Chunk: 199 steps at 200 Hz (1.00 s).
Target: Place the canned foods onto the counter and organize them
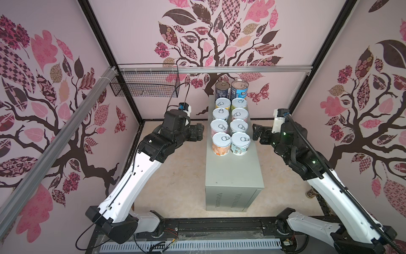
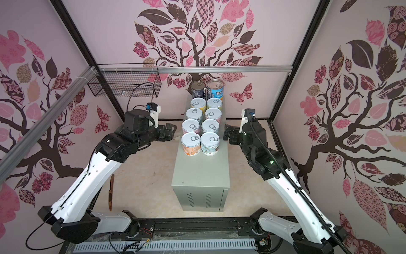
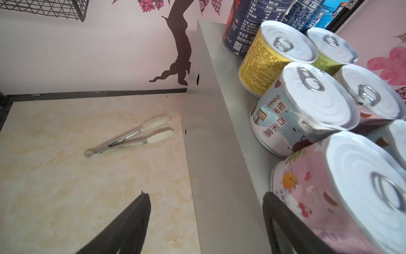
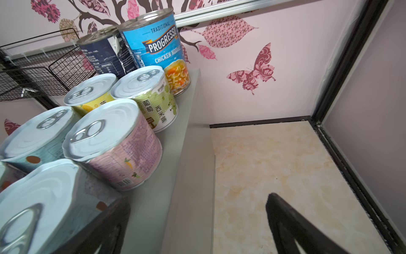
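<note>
Canned foods [image 1: 238,125]: all ten upright on the counter [image 1: 232,173], packed in two touching files between the two grippers; the two tall tins, navy [image 1: 222,91] and blue [image 1: 240,90], are set at the end farthest ahead of both grippers.

Left gripper [image 1: 198,132]: jaws apart, nothing held, only the counter's edge between them; in the left wrist view its inner finger [image 3: 279,220] is seen just beside the pink-labelled tin [image 3: 318,198]; contact cannot be told.

Right gripper [image 1: 256,132]: jaws wide apart, empty, just off the opposite flank of the files.

Handling, judged: tins rigid, unlikely to be crushed by a firm pinch; sealed, so probably full and fairly heavy; glossy labels likely slick; short tins broad, so a wide spread is needed. A hold is best taken across the round wall at mid-height; pull-tab and lid rim are to be avoided. Tall tins are more easily tipped; a lower hold is advised. With neighbours touching, no gap is offered to a finger on the inner side; only a sideways nudge on the outer wall seems available for straightening. Placement is judged essentially complete.

Tongs [image 3: 129,138] are seen on the floor [image 3: 66,187] ahead of the left gripper, well apart.
</note>
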Available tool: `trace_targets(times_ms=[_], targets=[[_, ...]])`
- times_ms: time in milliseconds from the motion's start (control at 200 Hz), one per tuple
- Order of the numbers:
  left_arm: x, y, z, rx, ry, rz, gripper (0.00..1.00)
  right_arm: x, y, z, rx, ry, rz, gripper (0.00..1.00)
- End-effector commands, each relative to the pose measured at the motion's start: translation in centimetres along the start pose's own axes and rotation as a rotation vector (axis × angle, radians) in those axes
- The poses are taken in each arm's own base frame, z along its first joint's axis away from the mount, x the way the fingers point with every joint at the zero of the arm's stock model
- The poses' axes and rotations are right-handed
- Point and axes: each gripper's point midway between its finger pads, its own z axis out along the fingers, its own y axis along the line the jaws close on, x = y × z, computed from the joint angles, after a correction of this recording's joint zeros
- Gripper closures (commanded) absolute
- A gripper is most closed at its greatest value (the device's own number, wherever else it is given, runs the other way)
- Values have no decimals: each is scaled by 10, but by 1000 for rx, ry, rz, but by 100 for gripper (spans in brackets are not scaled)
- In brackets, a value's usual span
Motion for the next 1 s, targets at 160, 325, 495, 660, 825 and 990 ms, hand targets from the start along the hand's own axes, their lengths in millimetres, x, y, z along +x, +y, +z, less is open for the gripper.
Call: trace_targets(times_ms=[160, 325, 495, 660, 825, 990], targets=[[-20, -13, 10, 46, -42, -16, 18, -19, 11, 8, -66, -29, 59, 0], [-21, -19, 19, 70, -30, -24, 19, -21, 14, 13, -74, -25, 63, 0], [-20, -25, 25, 89, -19, -24, 20, -17, 17, 17, -90, -13, 69, 0], [-16, -40, 30, 109, -4, -4, 20, -16, 15, 16, -91, -15, 75, 0], [-11, -46, 34, 107, 9, 8, 20, -14, 14, 15, -92, -15, 81, 0], [-11, -43, 31, 89, 4, 9, 20, -11, 16, 16, -101, -7, 86, 0]])
